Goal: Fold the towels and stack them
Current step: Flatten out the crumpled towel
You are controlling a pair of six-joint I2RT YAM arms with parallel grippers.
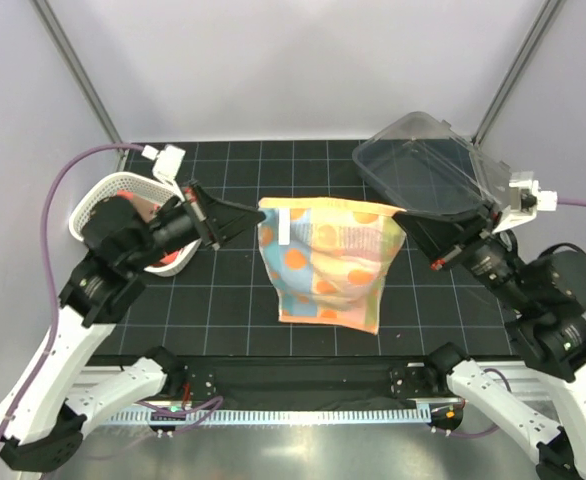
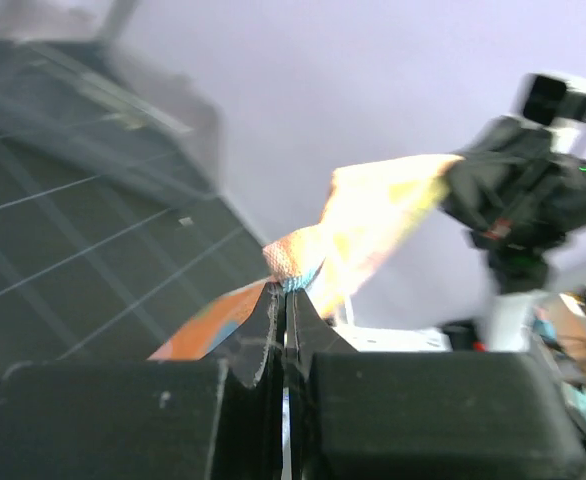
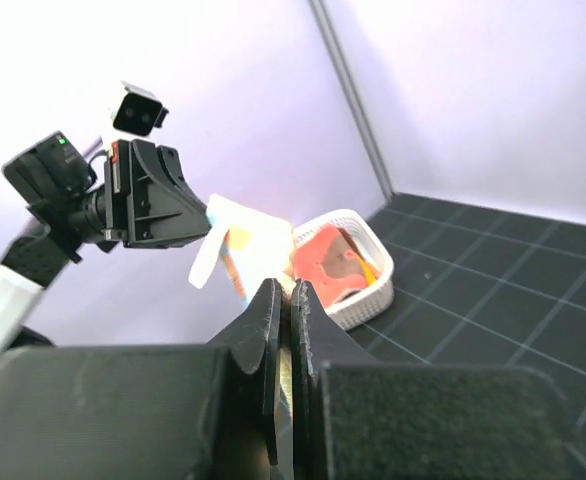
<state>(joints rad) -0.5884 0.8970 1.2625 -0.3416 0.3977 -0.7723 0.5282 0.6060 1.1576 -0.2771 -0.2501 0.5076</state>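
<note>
spotted towel held aloft, left hand, right hand pinching top corners

Between my left pincer and right pincer, towel hangs pinched, blocking mid-mat; basket crowds my left arm, far left; clear bin just behind right pincer, far right; free passage over bare mat near-left and near-right of towel; far strip behind towel open.
</note>
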